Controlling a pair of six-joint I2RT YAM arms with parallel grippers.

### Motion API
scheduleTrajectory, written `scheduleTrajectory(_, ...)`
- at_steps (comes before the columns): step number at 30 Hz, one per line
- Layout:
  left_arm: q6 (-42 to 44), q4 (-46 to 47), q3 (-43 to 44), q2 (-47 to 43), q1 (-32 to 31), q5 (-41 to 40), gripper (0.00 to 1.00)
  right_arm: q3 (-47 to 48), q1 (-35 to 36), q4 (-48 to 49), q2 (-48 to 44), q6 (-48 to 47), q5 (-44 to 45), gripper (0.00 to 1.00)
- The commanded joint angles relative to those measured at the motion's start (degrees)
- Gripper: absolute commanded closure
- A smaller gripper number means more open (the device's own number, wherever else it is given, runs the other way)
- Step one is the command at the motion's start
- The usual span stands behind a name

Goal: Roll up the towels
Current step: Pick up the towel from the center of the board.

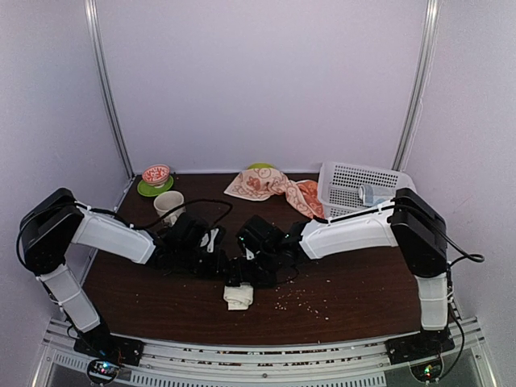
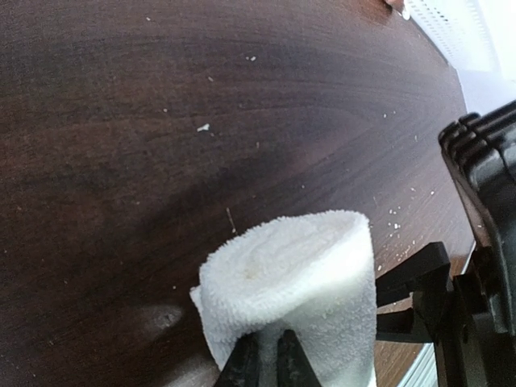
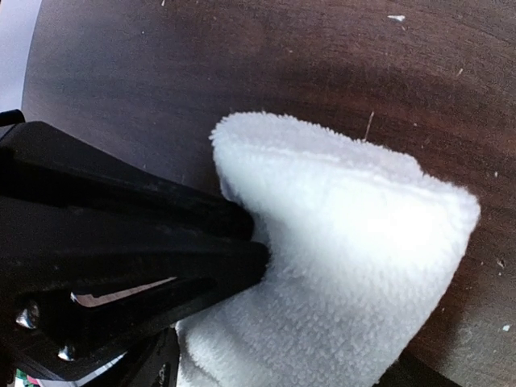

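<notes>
Two claws meet at one little roll. The left claw (image 2: pixel 268 364) has its two thin black fingers pressed together. Their tips poke into the near face of the white towel (image 2: pixel 298 274). We cannot tell if any cloth is caught between them. The right claw (image 3: pixel 286 367) is spread wide, with one finger on each side of the same roll. It does not squeeze yet.

We count two towels. The white towel is soft and fuzzy. It is rolled into a short, fat tube and lies on its side near the front middle of the table (image 1: pixel 363 282). The orange towel (image 1: pixel 270 184) is orange and cream, with a print too small for us to read. It lies crumpled and unrolled at the back, well apart from both claws. One end of it reaches just beside the basket (image 1: pixel 355 179).

The one table is smooth, dark brown wood with long grain lines. Many tiny pale crumbs (image 1: pixel 294 298) are dotted over it.

At the back left we see one round cream cup (image 1: pixel 168 203). Behind it, one red-and-white bowl (image 1: pixel 156 172) sits on one green plate (image 1: pixel 145 189). One more green rim (image 1: pixel 260 167) peeks out behind the orange towel. The one basket is white plastic, full of little holes, and one pale blue packet (image 1: pixel 375 193) lies inside it.
</notes>
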Motion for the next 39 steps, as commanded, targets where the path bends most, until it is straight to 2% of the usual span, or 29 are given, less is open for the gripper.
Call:
scheduleTrajectory(1,-0.79,-0.35,-1.59,-0.53,-0.78,0.83,0.92,2.4,0.49,-4.29,3.17,-0.2,1.11,0.25)
scheduleTrajectory(6,-1.04,0.06,-1.68,-0.49,-1.18,0.99,0.92,4.03,1.26,-6.76,5.69,-0.51,2.07,0.29)
scheduleTrajectory(10,-1.1,0.16,-1.81,-0.79,-1.28,1.08,0.92,4.59,1.67,-7.57,7.44,-0.39,2.01,0.35)
scheduleTrajectory(14,-1.16,0.13,-2.18,-1.26,-1.33,0.96,0.92,4.27,1.69,-7.06,7.74,-0.2,1.87,0.55)
scheduleTrajectory(21,-0.64,-2.41,-2.08,-4.45,-1.26,-0.19,0.91,2.16,1.42,-6.11,4.7,-0.07,4.0,0.81)
scheduleTrajectory(26,0.16,-6.38,-0.8,-8.61,-1.2,-1.93,0.89,-0.95,0.36,-5.71,-0.7,-0.65,6.26,1.0)
scheduleTrajectory(34,2.36,-13.64,4.03,-14.9,-0.94,-5.55,0.78,-6.41,-3.35,-11.82,-14.43,-6.66,12.62,1.0)
scheduleTrajectory(39,4.82,-15.95,6.18,-15.95,-0.76,-9.08,0.76,-6.88,-10.43,-18.44,-26.55,-12.53,18.3,1.0)
